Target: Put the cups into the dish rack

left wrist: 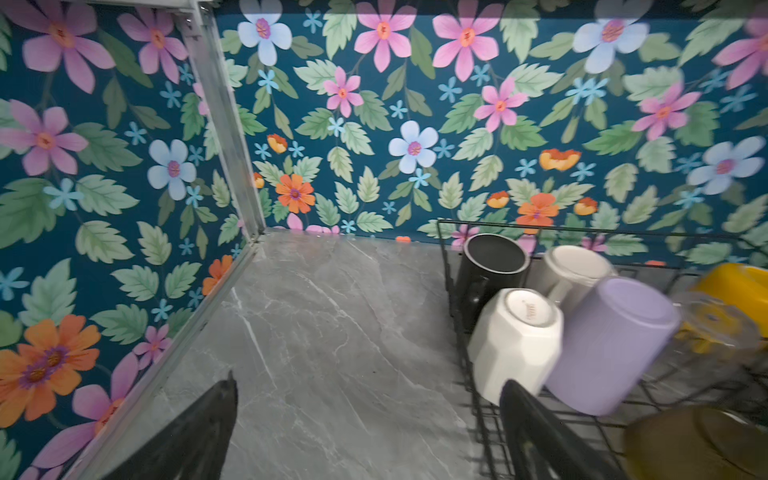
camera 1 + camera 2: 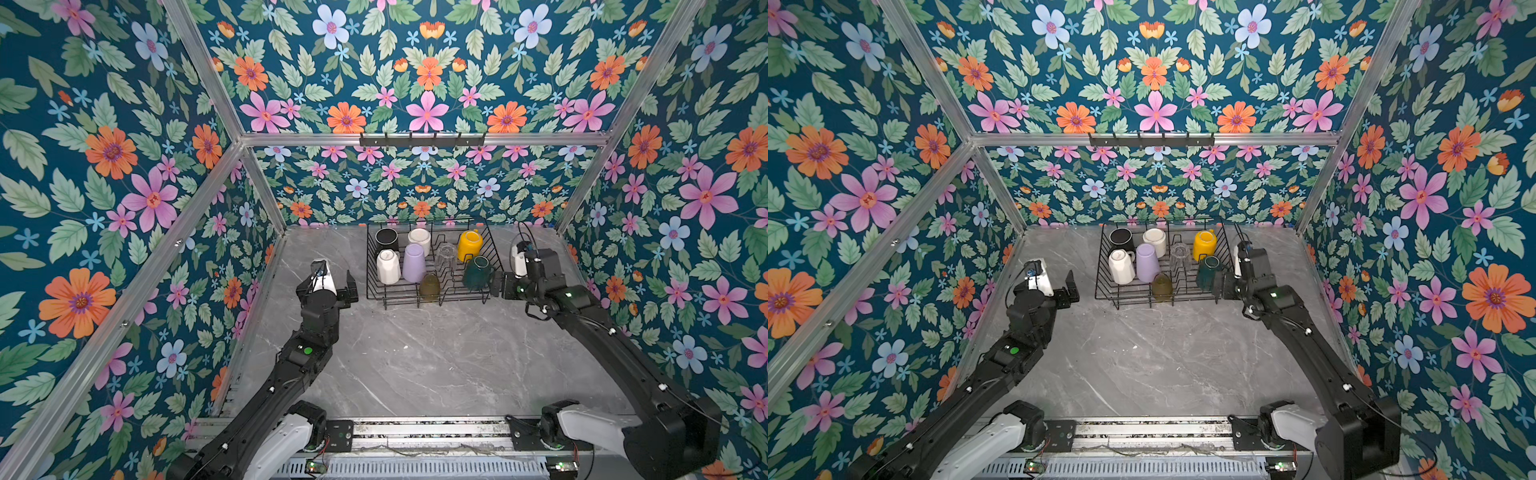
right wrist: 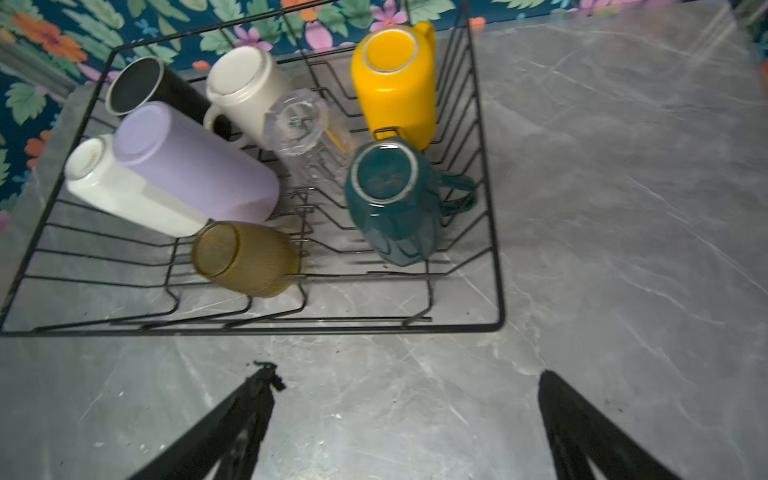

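The black wire dish rack (image 2: 432, 300) (image 3: 249, 330) stands at the back of the table with several cups inside, bottoms up or leaning. They are the black mug (image 3: 133, 85), pale mug (image 3: 245, 89), yellow mug (image 3: 392, 79), tall white mug (image 3: 124, 195), lilac tumbler (image 3: 195, 166), clear glass (image 3: 301, 129), olive-amber glass (image 3: 245, 257) and green mug (image 3: 395, 199). My left gripper (image 2: 330, 277) (image 1: 368, 384) hangs open and empty left of the rack. By the rack's front right corner my right gripper (image 2: 496, 286) (image 3: 405, 372) is open with only table between its fingers.
The grey marble table (image 2: 415, 357) runs from the rack to the front rail (image 2: 428, 430). Floral walls close in the left, right and back. A black hook bar (image 2: 422, 139) hangs on the back frame above the rack.
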